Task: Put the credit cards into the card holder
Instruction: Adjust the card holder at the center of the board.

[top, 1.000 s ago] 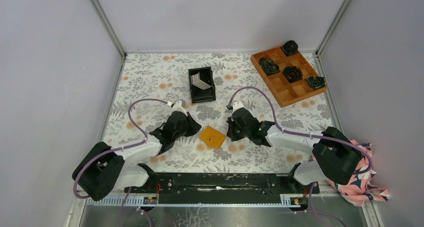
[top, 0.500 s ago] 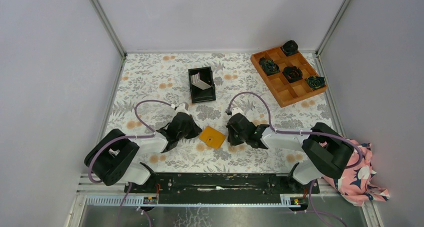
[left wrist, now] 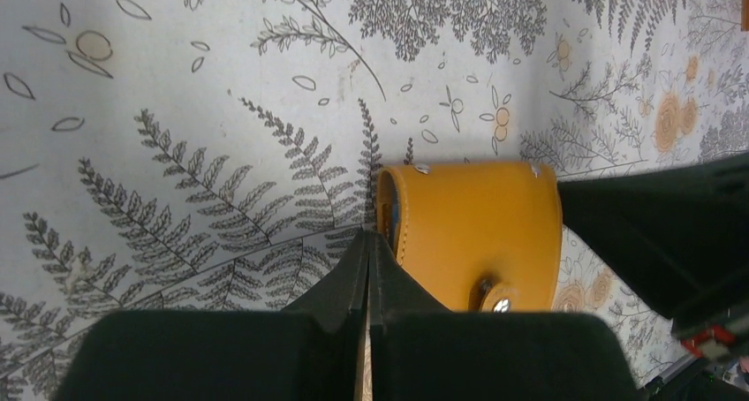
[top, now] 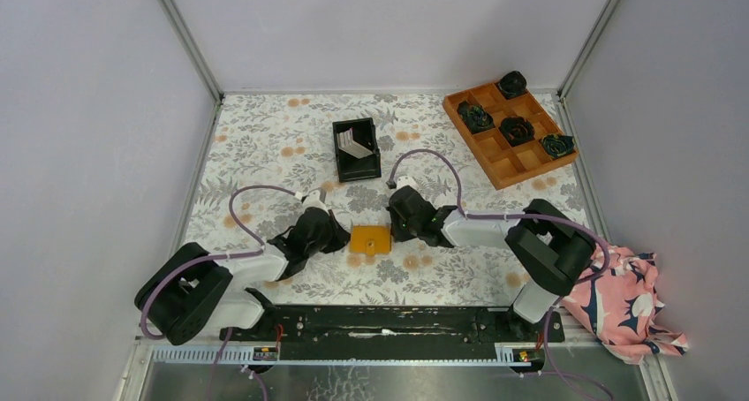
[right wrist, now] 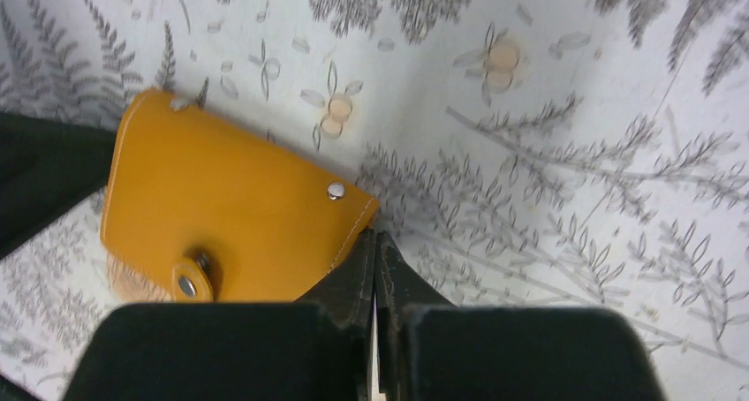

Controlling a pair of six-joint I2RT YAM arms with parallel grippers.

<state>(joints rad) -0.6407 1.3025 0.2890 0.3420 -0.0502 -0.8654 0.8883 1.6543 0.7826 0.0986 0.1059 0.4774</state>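
Hazard: the left gripper (left wrist: 368,242) and right gripper (right wrist: 374,242) are both clenched on nothing, tips touching opposite edges of the card holder (top: 371,240) — a sideways push could skid or buckle it rather than open it. The holder lies flat at near centre, snapped shut, orange-tan with stitched edges; the credit cards (top: 353,143) sit farther back in the black bin (top: 377,154).

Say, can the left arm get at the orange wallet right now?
Probably yes: the left gripper, shut, sits at the edge of the wallet, nothing between them; the right gripper flanks the opposite side.
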